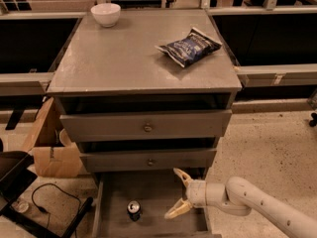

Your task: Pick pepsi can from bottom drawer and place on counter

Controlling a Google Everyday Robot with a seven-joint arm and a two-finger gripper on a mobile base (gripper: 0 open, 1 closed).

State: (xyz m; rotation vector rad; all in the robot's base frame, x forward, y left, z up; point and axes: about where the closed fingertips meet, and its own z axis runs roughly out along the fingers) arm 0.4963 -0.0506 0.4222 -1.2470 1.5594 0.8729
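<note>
The task is barely begun; the pepsi can stands upright on the floor of the open bottom drawer, ungripped; the gripper hovers over the drawer, fingers spread wide, the can near it at eight o'clock, touching neither finger; reaching, closing, lifting and placing on the counter all remain; up there a chip bag lies at two o'clock, a bowl at eleven.
</note>
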